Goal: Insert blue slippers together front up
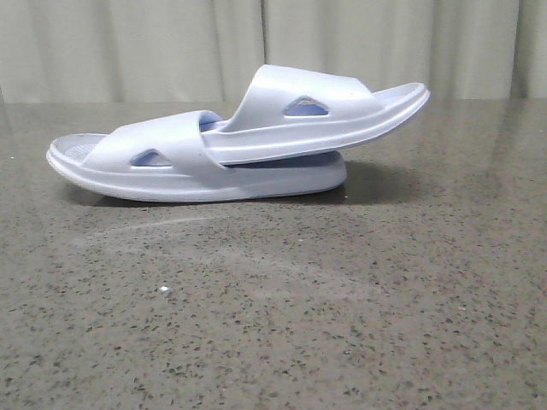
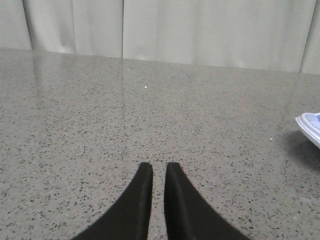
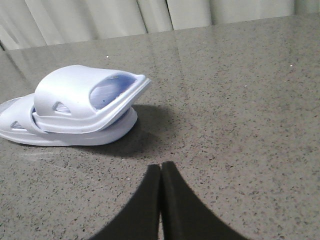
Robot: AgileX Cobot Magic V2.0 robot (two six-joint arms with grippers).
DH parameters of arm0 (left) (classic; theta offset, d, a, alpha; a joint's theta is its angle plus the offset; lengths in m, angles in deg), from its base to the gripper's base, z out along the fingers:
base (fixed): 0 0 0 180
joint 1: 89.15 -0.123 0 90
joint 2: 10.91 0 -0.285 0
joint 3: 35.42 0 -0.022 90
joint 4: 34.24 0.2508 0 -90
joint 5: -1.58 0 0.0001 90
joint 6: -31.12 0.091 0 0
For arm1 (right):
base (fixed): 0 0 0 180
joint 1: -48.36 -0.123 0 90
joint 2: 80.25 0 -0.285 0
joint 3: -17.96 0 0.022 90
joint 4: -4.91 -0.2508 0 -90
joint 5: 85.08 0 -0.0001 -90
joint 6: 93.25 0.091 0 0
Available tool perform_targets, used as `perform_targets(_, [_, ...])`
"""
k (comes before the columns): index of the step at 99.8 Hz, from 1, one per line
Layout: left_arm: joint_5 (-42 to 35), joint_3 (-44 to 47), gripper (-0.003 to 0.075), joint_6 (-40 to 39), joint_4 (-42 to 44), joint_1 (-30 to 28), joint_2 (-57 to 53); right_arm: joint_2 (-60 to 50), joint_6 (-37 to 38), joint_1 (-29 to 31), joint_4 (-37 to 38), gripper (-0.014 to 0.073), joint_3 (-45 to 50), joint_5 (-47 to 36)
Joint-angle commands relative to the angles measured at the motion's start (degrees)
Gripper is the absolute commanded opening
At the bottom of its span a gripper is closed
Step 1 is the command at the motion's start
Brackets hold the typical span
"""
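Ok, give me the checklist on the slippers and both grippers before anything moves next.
1. Upper pale lavender-blue foam slide sandal tucked under the lower sandal's strap: ok.
2. Both soles down, straps up: ok.
3. Pair resting on the grey speckled stone table: ok.
4. Left gripper away from the pair, holding nothing: ok.
5. Right gripper empty, fingers together: ok.
6. How deep the upper sandal sits: cannot tell.

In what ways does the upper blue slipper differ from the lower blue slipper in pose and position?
The lower slipper lies flat on the table; the upper slipper is tilted, its right end raised. The upper slipper's other end is pushed under the lower slipper's strap, while the lower slipper holds it. The upper one also overhangs further to the right. Both are the same pale blue, strap up.
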Motion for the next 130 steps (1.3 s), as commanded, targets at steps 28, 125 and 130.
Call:
perform_targets(28, [-4.10,0.54,0.0015,0.01,-0.56,-0.10,-1.65,0.15,-0.51,-0.02,-1.50,-0.0079,-1.49,-1.19])
perform_targets(125, [-4.10,0.54,0.0015,0.01,-0.56,-0.10,-1.65,0.15,11.54,-0.02,12.23,-0.0079,-1.26,-11.63])
perform_targets(130, [-4.10,0.54,0.0015,0.01,-0.56,-0.10,-1.65,0.15,23.68,-0.02,24.68,-0.0079,-1.13,-12.89])
